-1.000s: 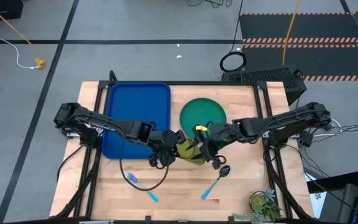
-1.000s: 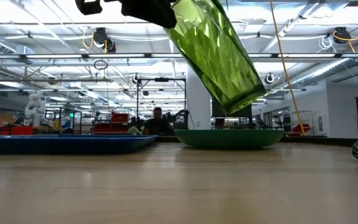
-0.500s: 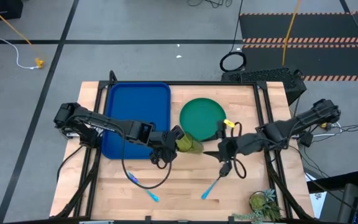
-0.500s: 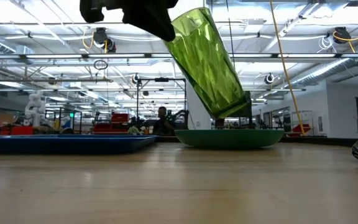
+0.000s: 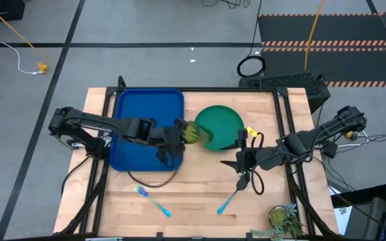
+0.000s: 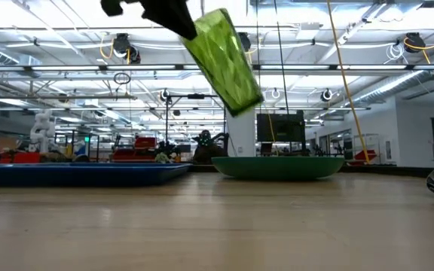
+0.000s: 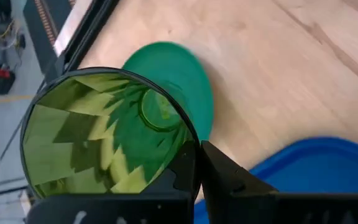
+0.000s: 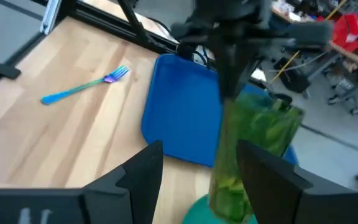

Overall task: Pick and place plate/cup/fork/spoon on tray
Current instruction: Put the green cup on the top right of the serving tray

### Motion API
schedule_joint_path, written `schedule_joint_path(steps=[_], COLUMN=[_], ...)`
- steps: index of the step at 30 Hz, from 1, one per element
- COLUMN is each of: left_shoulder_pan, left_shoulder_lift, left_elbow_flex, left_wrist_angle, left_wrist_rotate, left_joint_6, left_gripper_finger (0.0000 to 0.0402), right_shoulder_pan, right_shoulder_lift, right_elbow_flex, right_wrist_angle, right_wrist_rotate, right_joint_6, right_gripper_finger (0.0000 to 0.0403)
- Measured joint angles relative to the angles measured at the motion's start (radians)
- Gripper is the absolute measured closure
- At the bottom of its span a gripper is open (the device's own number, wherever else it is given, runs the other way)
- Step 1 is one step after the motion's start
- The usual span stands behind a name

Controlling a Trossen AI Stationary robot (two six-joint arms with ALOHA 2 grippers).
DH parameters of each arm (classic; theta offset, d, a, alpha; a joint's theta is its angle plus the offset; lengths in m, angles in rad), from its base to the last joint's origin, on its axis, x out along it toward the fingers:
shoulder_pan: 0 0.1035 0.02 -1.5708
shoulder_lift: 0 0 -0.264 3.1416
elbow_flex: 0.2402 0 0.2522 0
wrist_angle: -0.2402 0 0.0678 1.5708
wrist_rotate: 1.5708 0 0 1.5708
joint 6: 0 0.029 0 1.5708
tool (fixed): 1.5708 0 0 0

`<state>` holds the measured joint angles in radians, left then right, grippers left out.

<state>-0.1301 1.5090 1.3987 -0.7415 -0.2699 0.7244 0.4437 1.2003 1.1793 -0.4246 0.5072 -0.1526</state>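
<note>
One handover done: left gripper [image 5: 179,134] now clenched on the cup [image 5: 191,132], carrying it tilted off the worktop toward the tray [image 5: 146,114], right gripper [image 5: 241,155] released and backed off right, so placing comes next

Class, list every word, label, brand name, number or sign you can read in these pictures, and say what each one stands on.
None can be read.
Translucent olive-green cup, round teal-green plate, deep-blue rectangular tray: no print shows.
Room behind the table in the low view: any signs are too small and blurred to read.
</note>
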Motion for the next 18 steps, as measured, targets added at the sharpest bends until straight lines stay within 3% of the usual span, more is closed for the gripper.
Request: schedule_joint_path(steps=[9,18], left_shoulder_pan=[0.124,0.263], left_shoulder_lift=[-0.168,-0.249], left_elbow_flex=[0.0,0.0], left_wrist_angle=[-0.075,-0.124], left_wrist_rotate=[-0.031,-0.101], left_joint_6=[-0.079,-0.144], left_gripper_finger=[0.0392,0.0391], right_shoulder_pan=[-0.044,-0.095], right_shoulder_lift=[0.0,0.0], right_elbow_flex=[-0.009,-0.158], right_wrist_angle=[-0.001,0.153], right_wrist_rotate=[-0.005,-0.006], right_joint_6=[-0.072,-0.194], right_gripper_finger=[0.0206,0.0206])
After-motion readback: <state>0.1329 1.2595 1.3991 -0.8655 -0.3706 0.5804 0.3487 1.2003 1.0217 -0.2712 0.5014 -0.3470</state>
